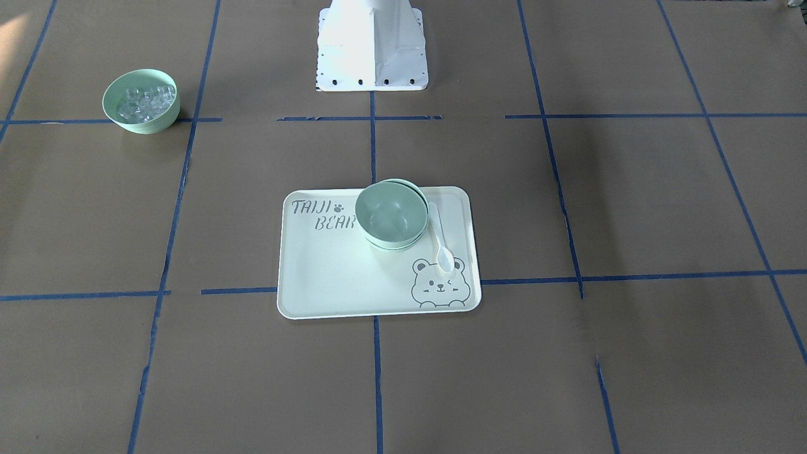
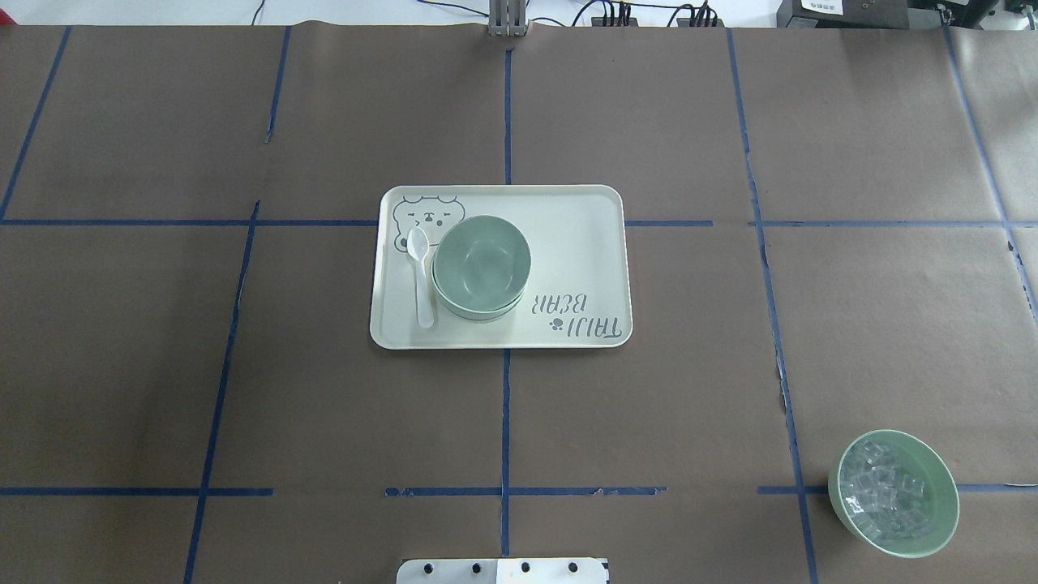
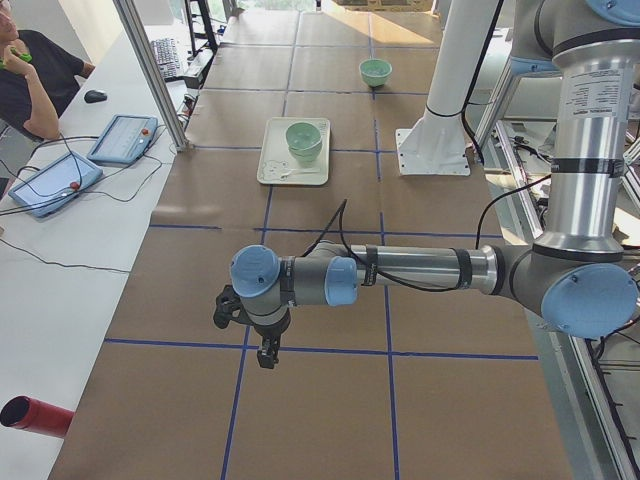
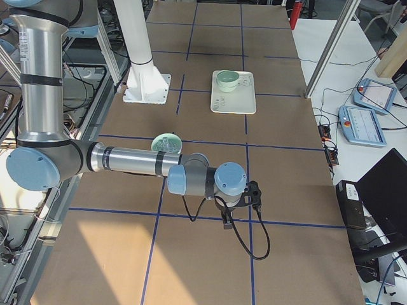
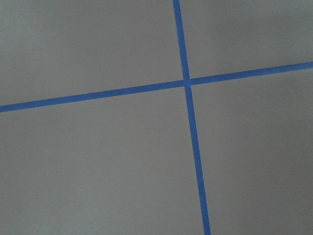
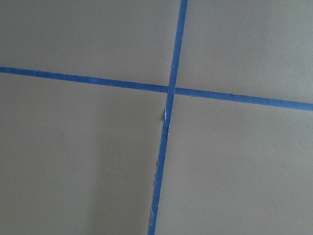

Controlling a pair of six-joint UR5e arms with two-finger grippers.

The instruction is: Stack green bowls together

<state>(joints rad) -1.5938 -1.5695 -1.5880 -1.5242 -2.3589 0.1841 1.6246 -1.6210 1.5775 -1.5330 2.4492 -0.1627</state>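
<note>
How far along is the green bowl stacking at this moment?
Done: the pale mint-green plastic bowls sit nested in one stack on the pale rectangular bear-print tray, beside a white plastic spoon; the exact count is hard to tell. In hand: nothing; the left gripper and the right gripper hang far from the tray. Left: apparently nothing; the green bowl of clear cubes stands apart.

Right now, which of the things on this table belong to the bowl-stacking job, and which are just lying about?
Part of the job:
- the green bowls, nested in one stack on the tray

Just lying about:
- the bear-print tray under the stack
- the white spoon, on the tray beside the stack
- the green bowl of clear cubes, alone, far from the tray
</note>
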